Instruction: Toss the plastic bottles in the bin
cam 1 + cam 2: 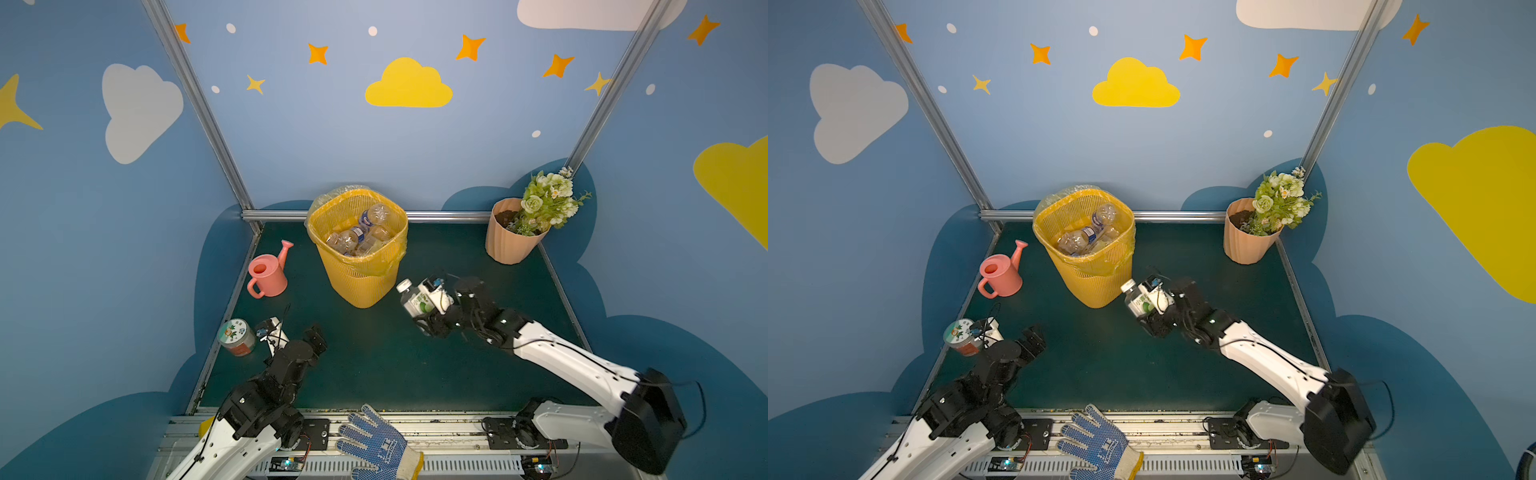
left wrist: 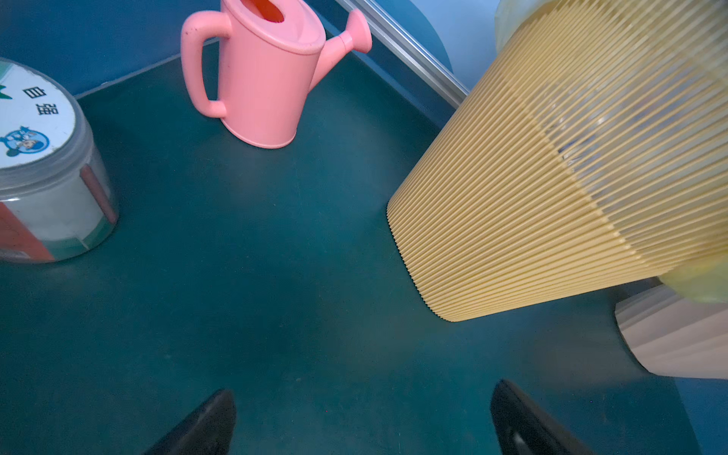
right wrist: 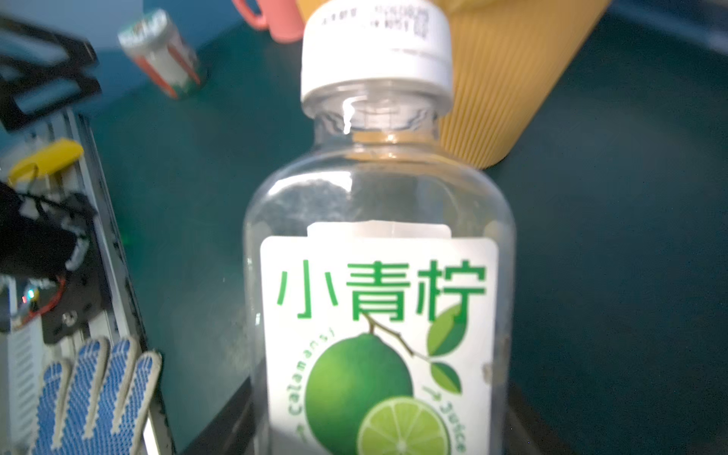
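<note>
One bottle (image 3: 378, 275), cap toward bin (image 1: 361, 286), pinched by right end effector (image 1: 420, 311); left one (image 2: 362, 390) spread.

A dark green table (image 1: 374, 365) fills the lower middle of both top views, closed in by blue walls, with a metal rail (image 1: 449, 216) along its far edge. Four things stand directly on it. The yellow ribbed bin (image 1: 361, 286) stands upright at centre, toward the back. Left of it, well apart, a pink watering can (image 1: 268, 276) stands with its spout pointing to the upper right. A squat jar (image 1: 237, 338) with a green-and-white lid sits at the table's left edge, below the can in the frame. A peach ribbed flower pot (image 1: 509, 245) stands in the upper right corner of the table.
</note>
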Robot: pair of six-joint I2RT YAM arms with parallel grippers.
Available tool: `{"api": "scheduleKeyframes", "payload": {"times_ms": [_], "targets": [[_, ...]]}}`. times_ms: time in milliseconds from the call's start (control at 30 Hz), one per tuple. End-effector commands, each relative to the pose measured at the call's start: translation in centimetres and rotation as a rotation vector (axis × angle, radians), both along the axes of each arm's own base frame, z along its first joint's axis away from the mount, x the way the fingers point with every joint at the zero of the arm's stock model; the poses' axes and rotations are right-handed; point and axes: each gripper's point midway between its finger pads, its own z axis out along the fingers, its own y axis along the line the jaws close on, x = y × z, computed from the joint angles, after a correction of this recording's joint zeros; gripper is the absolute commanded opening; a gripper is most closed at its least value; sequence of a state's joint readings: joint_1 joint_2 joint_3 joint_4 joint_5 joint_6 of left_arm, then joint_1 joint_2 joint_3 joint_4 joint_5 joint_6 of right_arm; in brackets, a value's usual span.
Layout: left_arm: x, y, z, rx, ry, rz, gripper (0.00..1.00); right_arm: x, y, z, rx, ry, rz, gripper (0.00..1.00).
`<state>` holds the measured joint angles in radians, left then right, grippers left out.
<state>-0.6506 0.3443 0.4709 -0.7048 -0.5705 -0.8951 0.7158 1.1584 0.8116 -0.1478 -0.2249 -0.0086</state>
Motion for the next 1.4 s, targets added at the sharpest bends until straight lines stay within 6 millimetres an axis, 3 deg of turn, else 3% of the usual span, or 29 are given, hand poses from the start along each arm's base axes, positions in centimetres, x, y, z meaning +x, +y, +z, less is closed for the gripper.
{"api": "scheduleKeyframes", "payload": {"times_ms": [0,133,233,333,500,600,667,733,767,833,933,1033,1233,1367], "targets": [[0.1,0.1,-0.2,0.020,0.007,0.005,1.00,0.9,-1.3,8.9,0.265,-0.208,-0.066,0.52],[0.4,-0.1,-0.1,0.015,0.000,0.003,1.00,0.8,-3.7,17.6,0.444,-0.412,-0.124,0.52],[0.6,-0.4,0.3,0.015,-0.008,-0.008,1.00,0.6,-4.7,22.9,0.550,-0.510,-0.149,0.51],[0.7,-0.5,0.7,0.019,-0.007,-0.014,1.00,0.2,-4.8,27.2,0.657,-0.581,-0.128,0.51],[0.9,-0.8,0.9,0.013,-0.011,-0.026,1.00,1.7,-2.3,31.3,0.779,-0.551,-0.049,0.51],[1.0,-1.0,1.0,0.013,-0.011,-0.030,1.00,4.8,1.8,31.4,0.833,-0.419,0.029,0.51],[1.0,-1.0,1.0,0.014,-0.011,-0.031,1.00,6.9,6.1,30.3,0.825,-0.293,0.123,0.52],[1.1,-1.1,0.9,0.017,-0.008,-0.031,1.00,8.4,12.1,27.6,0.749,-0.162,0.238,0.56],[1.2,-1.1,0.9,0.020,-0.006,-0.031,1.00,9.1,14.4,25.3,0.687,-0.094,0.256,0.59],[1.3,-1.3,1.1,0.025,-0.003,-0.037,1.00,10.3,16.6,24.1,0.602,-0.068,0.256,0.72],[1.3,-1.2,1.4,0.044,0.010,-0.045,1.00,11.3,15.3,26.2,0.630,-0.114,0.211,0.87],[1.2,-1.0,1.7,0.053,0.003,-0.038,1.00,11.1,12.8,28.1,0.598,-0.194,0.152,0.92],[1.1,-0.9,1.9,0.037,-0.010,-0.039,1.00,9.1,7.5,31.3,0.606,-0.344,0.056,0.94],[1.0,-0.9,1.8,0.039,0.000,-0.039,1.00,8.0,4.8,31.8,0.601,-0.408,0.004,0.94]]}}
